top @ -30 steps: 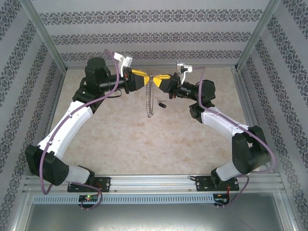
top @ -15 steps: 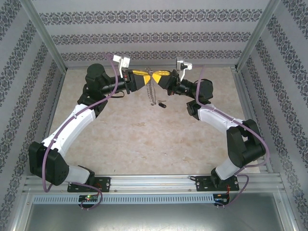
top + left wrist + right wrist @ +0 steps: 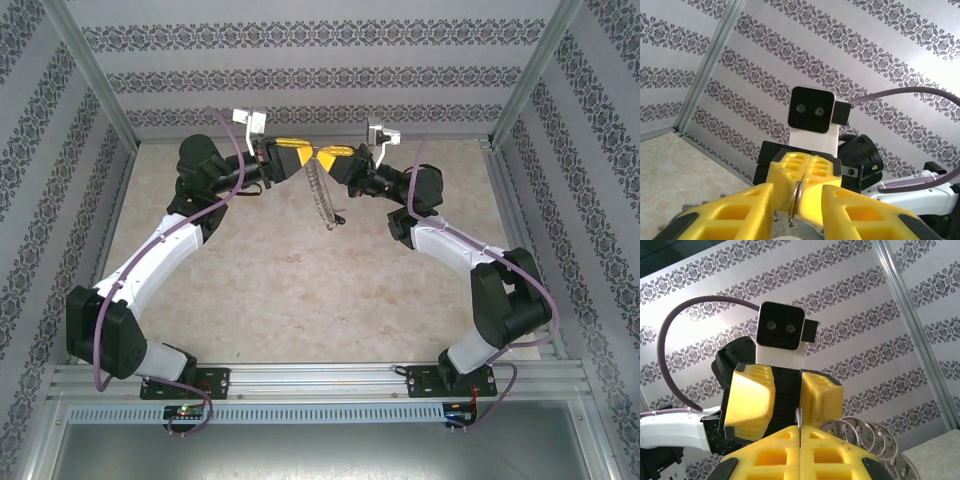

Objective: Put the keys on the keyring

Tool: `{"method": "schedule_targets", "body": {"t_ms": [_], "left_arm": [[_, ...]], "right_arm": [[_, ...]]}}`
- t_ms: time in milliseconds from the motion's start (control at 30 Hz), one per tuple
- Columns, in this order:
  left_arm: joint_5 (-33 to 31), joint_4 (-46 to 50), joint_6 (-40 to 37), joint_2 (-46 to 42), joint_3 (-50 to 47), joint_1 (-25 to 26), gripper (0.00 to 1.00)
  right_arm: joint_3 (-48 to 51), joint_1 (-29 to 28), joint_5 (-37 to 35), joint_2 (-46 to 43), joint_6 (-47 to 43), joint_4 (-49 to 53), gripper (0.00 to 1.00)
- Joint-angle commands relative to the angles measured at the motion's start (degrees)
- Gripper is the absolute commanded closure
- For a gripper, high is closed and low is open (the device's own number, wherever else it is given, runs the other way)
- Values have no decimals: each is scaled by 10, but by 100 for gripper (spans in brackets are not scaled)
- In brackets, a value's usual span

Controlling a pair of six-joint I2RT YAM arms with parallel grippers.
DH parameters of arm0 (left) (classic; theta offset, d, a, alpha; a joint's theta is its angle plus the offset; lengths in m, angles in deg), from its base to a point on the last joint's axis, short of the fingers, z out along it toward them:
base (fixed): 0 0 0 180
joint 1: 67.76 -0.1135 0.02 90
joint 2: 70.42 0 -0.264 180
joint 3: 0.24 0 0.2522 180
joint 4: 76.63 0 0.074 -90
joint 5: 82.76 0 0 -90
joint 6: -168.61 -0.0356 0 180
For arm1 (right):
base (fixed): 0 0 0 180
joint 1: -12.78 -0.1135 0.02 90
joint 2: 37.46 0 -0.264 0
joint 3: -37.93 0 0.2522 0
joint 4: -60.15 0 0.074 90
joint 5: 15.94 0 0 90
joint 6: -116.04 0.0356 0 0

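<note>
1. Top view: the left tool (image 3: 305, 156) and right tool (image 3: 324, 157) met tip to tip, raised above the far part of the desk (image 3: 270, 285). The keyring (image 3: 322, 195) hung from their meeting point towards the desk. A small dark piece, judged to be the key (image 3: 339, 221), lay by the keyring's lower end; whether the two touched could not be told.
2. Left wrist view: the left tool's (image 3: 797, 192) yellow fingers stood spread, with a thin wire of the keyring (image 3: 796, 198) in the gap and daylight on either side. Opposite, the right tool (image 3: 807, 169) had its fingers pressed together on that wire.
3. Right wrist view: the right tool (image 3: 799, 432) pinched the wire edge-on. The keyring's coiled loops (image 3: 865, 437) showed just beside it.
4. Judgement: the step in hand was a shared grip on the keyring, preparing it for threading; the key was not yet on. The next move calls for the left tool to pinch the wire squarely, without twisting it out of the right tool's hold.
</note>
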Motion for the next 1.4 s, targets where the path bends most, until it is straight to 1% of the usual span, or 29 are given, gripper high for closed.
{"method": "schedule_targets", "body": {"t_ms": [0, 333, 467, 667, 733, 767, 800, 867, 933, 1000, 1033, 1200, 1367], "left_arm": [[-2, -40, 12, 8, -3, 1, 69], [-9, -43, 9, 19, -10, 11, 70], [-13, -50, 10, 21, -9, 17, 73], [-21, -59, 10, 25, -7, 24, 81], [-23, -60, 9, 24, -6, 24, 90], [-24, -60, 8, 23, -6, 25, 97], [-27, -60, 7, 23, -5, 25, 100], [-27, -45, -3, 21, -2, 25, 100], [-27, 4, -33, 15, 11, 24, 100], [-24, 61, -74, 8, 25, 24, 100], [-24, 101, -100, 4, 36, 24, 100], [-13, 261, -210, -2, 86, 24, 100], [-13, 420, -325, 2, 148, 25, 100]], "right_arm": [[-16, -1, -11, 5, 4, -47, 100], [-20, -3, -11, 7, 7, -48, 100], [-19, -5, -11, 9, 9, -48, 100], [-16, -6, -9, 8, 11, -47, 100], [-14, -6, -8, 7, 11, -48, 100], [-13, -6, -9, 8, 13, -48, 100], [-13, -6, -8, 8, 14, -48, 100], [-13, -2, -8, 9, 22, -46, 100], [-5, 10, -16, 7, 42, -45, 76], [5, 30, -23, -1, 65, -44, 65], [12, 40, -24, -6, 76, -43, 61], [42, 78, -5, -56, 98, -3, 53], [70, 100, 20, -103, 88, 83, 51]]}}
